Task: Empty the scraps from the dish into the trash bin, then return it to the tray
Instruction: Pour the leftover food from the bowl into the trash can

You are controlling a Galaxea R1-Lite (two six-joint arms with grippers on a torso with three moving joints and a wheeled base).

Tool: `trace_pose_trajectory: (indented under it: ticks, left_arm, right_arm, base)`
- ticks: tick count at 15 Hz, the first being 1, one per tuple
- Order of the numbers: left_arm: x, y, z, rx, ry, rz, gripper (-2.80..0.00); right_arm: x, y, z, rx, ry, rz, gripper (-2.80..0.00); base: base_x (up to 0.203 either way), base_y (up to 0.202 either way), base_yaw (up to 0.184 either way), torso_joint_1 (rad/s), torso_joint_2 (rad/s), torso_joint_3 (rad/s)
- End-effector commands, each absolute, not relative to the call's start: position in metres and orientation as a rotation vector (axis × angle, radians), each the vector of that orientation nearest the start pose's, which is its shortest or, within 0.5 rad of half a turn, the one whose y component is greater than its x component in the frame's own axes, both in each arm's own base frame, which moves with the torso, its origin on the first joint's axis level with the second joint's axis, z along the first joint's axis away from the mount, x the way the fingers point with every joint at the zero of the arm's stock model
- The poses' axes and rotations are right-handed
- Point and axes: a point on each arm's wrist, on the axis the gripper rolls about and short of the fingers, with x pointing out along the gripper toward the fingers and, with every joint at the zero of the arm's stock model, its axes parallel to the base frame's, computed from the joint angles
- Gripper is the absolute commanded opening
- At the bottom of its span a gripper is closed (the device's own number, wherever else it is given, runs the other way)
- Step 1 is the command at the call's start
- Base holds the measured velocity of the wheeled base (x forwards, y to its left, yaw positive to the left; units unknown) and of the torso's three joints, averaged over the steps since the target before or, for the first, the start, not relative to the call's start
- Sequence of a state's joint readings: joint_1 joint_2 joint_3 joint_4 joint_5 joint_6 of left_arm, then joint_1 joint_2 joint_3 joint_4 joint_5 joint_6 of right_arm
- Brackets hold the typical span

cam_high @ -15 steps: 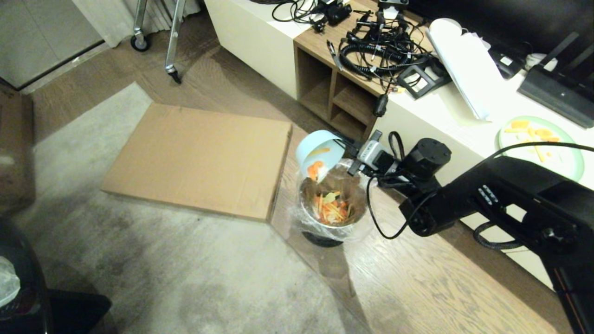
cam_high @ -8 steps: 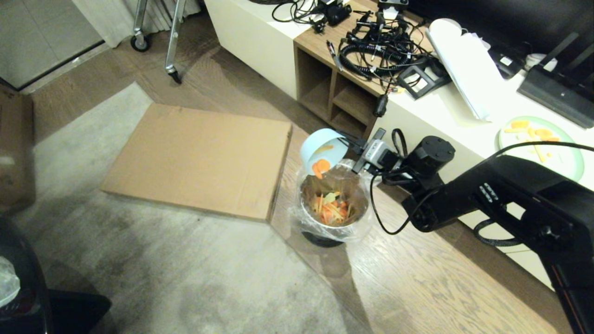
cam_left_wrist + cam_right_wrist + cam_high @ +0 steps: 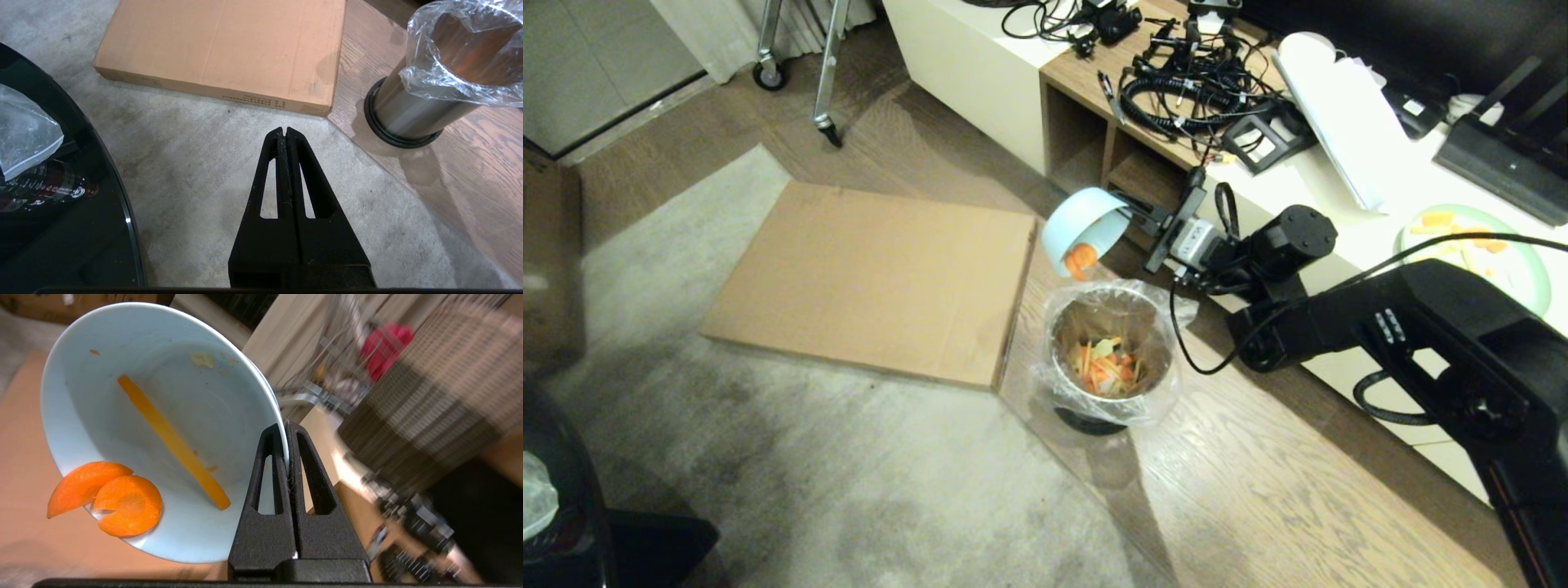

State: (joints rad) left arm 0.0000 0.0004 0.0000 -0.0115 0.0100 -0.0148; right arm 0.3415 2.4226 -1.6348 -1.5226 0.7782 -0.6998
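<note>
The pale blue dish hangs tipped on its side, up above the far edge of the trash bin. My right gripper is shut on the dish's rim. Two carrot slices sit at the lowest edge of the dish, and an orange strip sticks to its inside. More scraps lie in the bin's bagged bottom. My left gripper is shut and empty, parked low over the grey rug, with the trash bin off to its side. The tray is on the cabinet at the right.
A flat cardboard sheet lies on the floor left of the bin. A low cabinet with cables and the pale green tray runs behind the right arm. A black round table is near the left gripper.
My right gripper has lifted the dish higher and further back from the bin. The carrot slices have slid to its lowest edge. The left arm has not moved.
</note>
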Motion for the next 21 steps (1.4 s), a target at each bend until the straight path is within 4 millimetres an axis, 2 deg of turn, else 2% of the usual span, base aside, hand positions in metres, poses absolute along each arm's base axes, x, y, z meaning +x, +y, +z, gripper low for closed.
trace_pose_trajectory:
  ticks: [1,10,21]
  left_arm:
    - [-0.023,0.000,0.077,-0.015,-0.012,0.011,-2.80]
    - [-0.023,0.000,0.077,-0.015,-0.012,0.011,-2.80]
    - [-0.023,0.000,0.077,-0.015,-0.012,0.011,-2.80]
  right_arm:
    - [0.439,0.173,0.202,-0.782,-1.190,0.732,-2.80]
    - [0.435,0.172,0.229,-0.812,-1.296,0.696,-2.80]
    - [0.426,0.168,0.237,-0.771,-1.265,0.730,-2.80]
  base:
    - [0.000,0.000,0.000,0.000,0.00,0.000]
    - [0.000,0.000,0.000,0.000,0.00,0.000]
    - [0.000,0.000,0.000,0.000,0.00,0.000]
